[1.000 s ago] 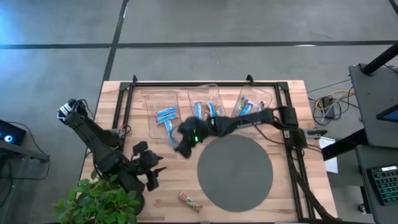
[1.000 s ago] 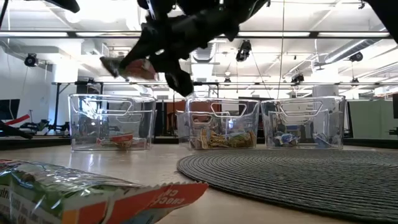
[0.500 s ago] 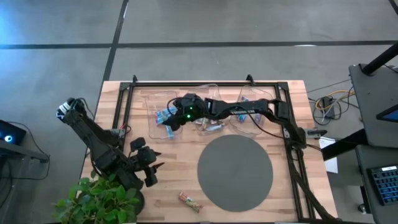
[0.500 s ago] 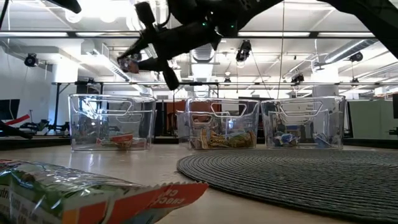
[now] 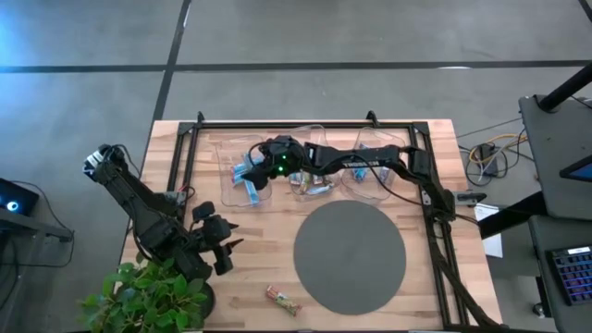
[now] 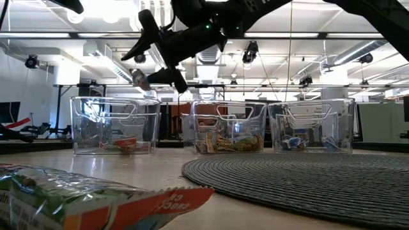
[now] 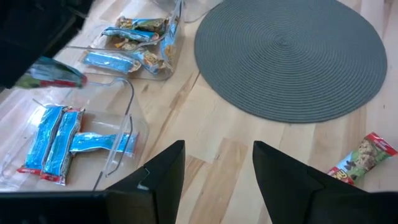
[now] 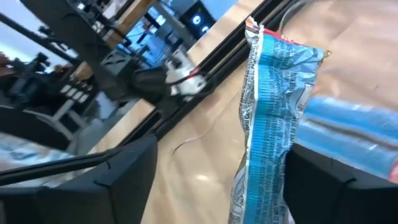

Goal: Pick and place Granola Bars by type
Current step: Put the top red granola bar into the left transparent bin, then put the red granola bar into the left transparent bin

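Observation:
My right gripper (image 5: 252, 171) hangs open above the left clear bin (image 5: 225, 190). A bright blue granola bar (image 8: 273, 118) is in the air between its wide-apart fingers, above the bin (image 6: 115, 124). In the low view the bar (image 6: 139, 78) sits just below the gripper (image 6: 146, 59). Blue bars (image 7: 62, 143) lie on this bin's floor. A multicoloured bar (image 5: 282, 299) lies flat on the wood near the front edge. My left gripper (image 7: 217, 186) waits open over the table's near left (image 5: 222, 252). My right gripper's fingers stand wide apart on either side of the blue bar (image 8: 267, 162), which hangs lengthwise in the gap above the left bin. I cannot tell whether either finger touches it.
The middle bin (image 5: 310, 139) holds tan and blue bars, and the right bin (image 5: 388, 139) holds more. A round grey mat (image 5: 350, 257) covers the table's centre. A potted plant (image 5: 148, 301) stands at the near left corner. A black frame (image 5: 185, 157) edges the table.
My right gripper has carried the blue bar from beside the mat toward the far edge and over the left bin. There it has opened, and the bar now sits lower, loose between the fingers.

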You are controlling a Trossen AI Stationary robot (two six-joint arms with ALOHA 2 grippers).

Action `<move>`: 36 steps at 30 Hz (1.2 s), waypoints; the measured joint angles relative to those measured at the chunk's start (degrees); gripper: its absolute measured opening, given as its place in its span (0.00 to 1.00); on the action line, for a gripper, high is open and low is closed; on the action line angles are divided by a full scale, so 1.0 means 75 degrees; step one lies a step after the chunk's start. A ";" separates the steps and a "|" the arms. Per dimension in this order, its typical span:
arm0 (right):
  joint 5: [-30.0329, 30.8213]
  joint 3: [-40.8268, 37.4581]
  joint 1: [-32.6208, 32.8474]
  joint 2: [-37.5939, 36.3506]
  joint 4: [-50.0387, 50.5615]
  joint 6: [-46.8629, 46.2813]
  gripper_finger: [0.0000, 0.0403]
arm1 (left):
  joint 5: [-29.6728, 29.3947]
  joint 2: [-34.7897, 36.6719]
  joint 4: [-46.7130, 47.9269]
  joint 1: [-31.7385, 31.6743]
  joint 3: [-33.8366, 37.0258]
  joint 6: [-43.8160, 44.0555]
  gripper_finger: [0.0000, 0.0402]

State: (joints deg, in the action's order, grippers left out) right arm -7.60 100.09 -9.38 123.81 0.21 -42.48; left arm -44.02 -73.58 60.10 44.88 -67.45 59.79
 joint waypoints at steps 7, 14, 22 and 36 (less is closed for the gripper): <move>0.0066 0.0054 -0.0065 -0.0003 -0.0030 0.0533 0.80 | -0.0002 0.0000 0.0000 -0.0009 0.0005 0.0000 0.43; -0.0160 0.0687 0.0223 -0.0002 0.1226 0.3471 0.83 | 0.0000 0.0000 -0.0003 -0.0013 0.0005 0.0020 0.43; 0.1800 0.1233 0.0617 0.0000 0.1383 0.5454 0.83 | 0.0001 0.0000 -0.0005 -0.0026 0.0005 0.0042 0.43; 0.1976 0.2022 0.1022 -0.0500 0.5886 0.3784 0.83 | 0.0056 0.0000 -0.0006 -0.0023 0.0014 0.0395 0.43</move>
State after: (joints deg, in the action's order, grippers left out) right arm 7.22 115.26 -1.72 120.06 44.35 -14.10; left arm -43.59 -73.58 60.05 44.71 -67.35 62.75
